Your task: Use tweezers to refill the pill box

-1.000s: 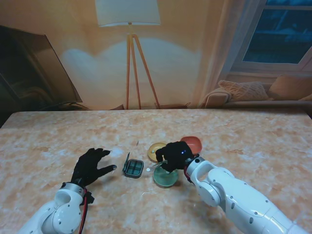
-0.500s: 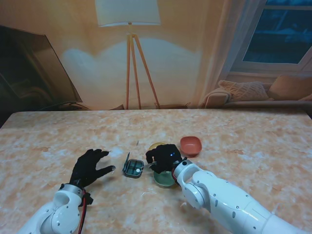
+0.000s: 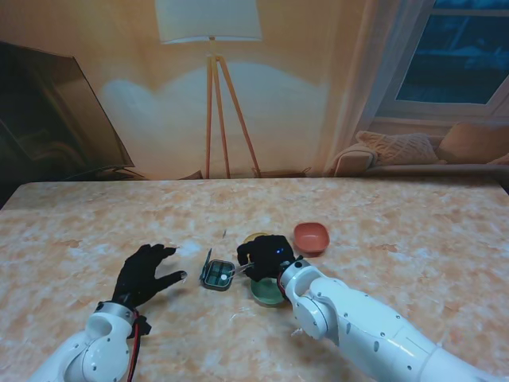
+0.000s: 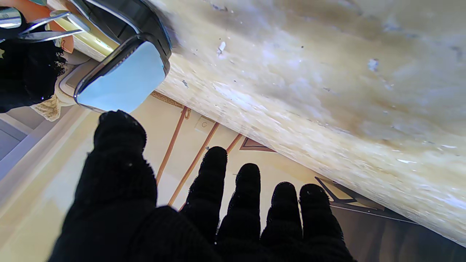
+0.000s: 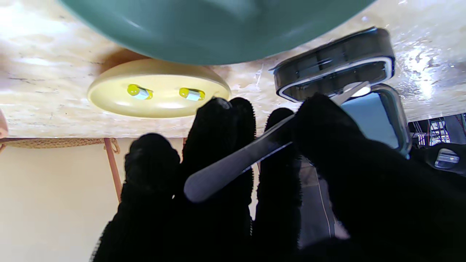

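place: a home living room
lighting: a tripod floor lamp [image 3: 210, 87] stands at 12 o'clock against a warm cream wall
seating: a sofa [image 3: 421, 155] with a knitted cushion at 2 o'clock, under a window [image 3: 457, 52]
screen: a dark television [image 3: 52, 111] at 10 o'clock
surface: a marbled beige table [image 3: 413, 231]

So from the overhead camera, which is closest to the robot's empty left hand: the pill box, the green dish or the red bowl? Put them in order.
Measured from the left hand:
1. Pill box, just to its right, lid open.
2. Green dish, further right, partly under the right hand.
3. Red bowl, farthest, to the right and farther from me.
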Controlling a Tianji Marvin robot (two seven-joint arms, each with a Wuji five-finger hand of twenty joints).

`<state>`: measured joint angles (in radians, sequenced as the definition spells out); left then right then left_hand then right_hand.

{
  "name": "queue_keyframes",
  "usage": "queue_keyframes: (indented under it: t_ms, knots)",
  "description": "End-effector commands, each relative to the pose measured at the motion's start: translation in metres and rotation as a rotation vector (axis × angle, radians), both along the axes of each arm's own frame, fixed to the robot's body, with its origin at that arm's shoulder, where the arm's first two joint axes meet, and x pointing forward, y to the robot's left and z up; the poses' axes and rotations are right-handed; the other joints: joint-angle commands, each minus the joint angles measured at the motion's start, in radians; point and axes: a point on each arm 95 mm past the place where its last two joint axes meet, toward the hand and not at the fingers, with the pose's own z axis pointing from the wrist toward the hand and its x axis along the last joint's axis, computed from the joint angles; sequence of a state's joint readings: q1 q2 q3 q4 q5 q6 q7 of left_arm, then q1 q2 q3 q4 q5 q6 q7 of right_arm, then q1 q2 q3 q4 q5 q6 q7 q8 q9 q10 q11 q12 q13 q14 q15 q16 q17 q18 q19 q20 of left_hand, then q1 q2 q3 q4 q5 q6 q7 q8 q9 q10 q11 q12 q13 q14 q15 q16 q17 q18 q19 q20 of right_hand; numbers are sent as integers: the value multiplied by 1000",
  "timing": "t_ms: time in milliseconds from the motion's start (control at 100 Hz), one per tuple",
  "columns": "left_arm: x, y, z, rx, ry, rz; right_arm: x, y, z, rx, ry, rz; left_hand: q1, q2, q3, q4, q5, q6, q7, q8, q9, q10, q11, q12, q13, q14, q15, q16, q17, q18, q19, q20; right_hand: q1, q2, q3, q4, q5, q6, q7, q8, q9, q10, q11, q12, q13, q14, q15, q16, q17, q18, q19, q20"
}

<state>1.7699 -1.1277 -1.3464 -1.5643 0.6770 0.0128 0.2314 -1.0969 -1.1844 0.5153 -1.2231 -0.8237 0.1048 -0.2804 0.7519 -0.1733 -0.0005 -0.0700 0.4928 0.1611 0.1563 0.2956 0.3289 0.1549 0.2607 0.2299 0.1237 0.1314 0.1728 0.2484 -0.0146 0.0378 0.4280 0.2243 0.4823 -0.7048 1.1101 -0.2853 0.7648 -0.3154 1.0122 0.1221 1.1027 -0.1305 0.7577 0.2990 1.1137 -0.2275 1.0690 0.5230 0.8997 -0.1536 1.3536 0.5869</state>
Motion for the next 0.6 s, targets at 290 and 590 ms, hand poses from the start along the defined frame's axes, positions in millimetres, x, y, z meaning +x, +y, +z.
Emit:
queue_keyframes:
  t_ms: [290,590]
  knots:
    - [-4,-1,-2,-7,15,0,-4,4,-1,10,29,-6,16,38,-19,24,21,-2,-6,-1,4,-11,4,7,-12,-10,1,7,-10,-34,5,11,27,-25,69,-2,-38,-37,44,31,-61,66,-3,47,-60,-46,2,-42,-43,-49,-23,8]
    - [-4,0,-2,-5,15,1,-6,-10,12,7,7,-1,14,36,-19,24,19,1,-9,-3,1,-12,3,6,-14,-13,-1,6,-12,-34,2,9,26,-13,65,-2,-4,-49,52,30,-30,59,3,44,-37,-57,18,-40,-29,-54,-6,14]
